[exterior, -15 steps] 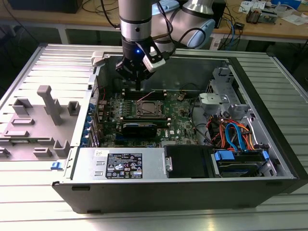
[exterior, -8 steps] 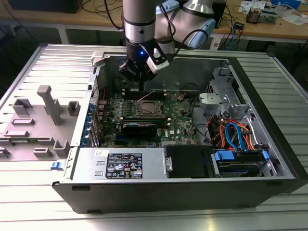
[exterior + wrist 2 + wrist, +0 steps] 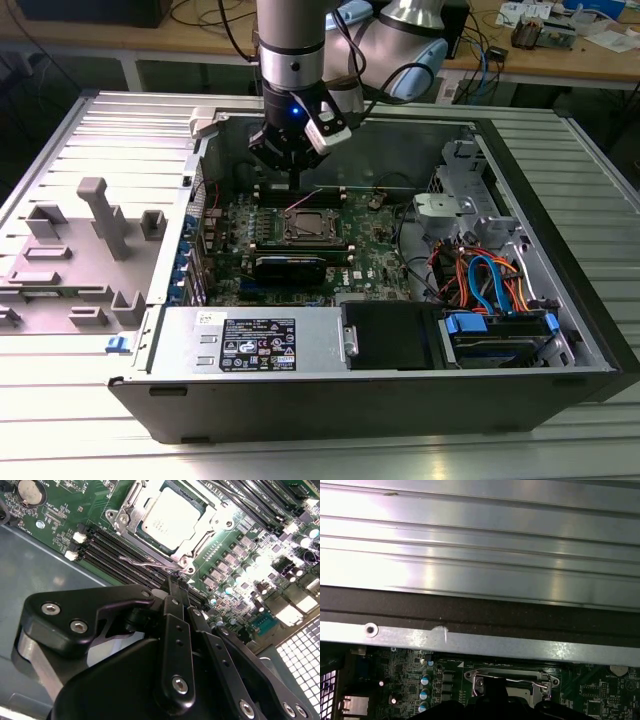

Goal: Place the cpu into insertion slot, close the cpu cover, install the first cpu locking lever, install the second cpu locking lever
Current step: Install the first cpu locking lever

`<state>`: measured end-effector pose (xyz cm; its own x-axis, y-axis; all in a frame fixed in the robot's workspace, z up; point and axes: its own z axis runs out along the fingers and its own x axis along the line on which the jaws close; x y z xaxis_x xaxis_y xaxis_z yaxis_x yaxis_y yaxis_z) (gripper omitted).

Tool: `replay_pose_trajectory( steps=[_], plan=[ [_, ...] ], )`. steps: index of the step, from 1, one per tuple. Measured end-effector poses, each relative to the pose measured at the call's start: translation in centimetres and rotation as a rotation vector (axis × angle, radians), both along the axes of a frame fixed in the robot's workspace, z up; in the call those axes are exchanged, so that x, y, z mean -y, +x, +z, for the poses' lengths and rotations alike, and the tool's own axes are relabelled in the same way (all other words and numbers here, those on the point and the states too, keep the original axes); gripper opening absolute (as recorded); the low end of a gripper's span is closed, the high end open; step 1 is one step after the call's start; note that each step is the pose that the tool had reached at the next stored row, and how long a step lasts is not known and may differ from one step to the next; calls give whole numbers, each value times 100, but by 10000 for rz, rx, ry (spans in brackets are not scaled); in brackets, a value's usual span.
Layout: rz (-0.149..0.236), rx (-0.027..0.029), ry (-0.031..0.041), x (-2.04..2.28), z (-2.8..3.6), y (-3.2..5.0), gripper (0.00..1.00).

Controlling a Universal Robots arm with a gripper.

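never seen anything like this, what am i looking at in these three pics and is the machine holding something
It is a robot arm with a gripper at its end, reaching into an open computer case that lies on a ribbed metal table. The exterior view comes from a camera off the arm; both wrist views come from cameras riding on it. In the second wrist view the silver cpu sits in the insertion slot, with the cpu cover seemingly down around it. The gripper's black fingers are shut, their tips right by a thin wire locking lever; whether they grip it I cannot tell. A grey fixture stands beside the case.
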<state>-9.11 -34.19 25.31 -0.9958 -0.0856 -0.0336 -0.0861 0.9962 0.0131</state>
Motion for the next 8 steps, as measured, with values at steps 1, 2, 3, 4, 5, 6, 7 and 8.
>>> replay_pose_trajectory(
  steps=[1,2,3,4,5,6,7,8],
  plan=[
    [-3,0,0,0,0,0,11],
    [-8,0,0,0,0,0,11],
    [-12,0,0,0,0,0,11],
    [-22,0,-1,0,0,0,11],
    [-33,0,-1,0,0,0,11],
    [-36,0,0,0,0,0,11],
    [-39,0,0,0,0,0,11],
    [-45,0,0,0,0,0,11]
  ],
)
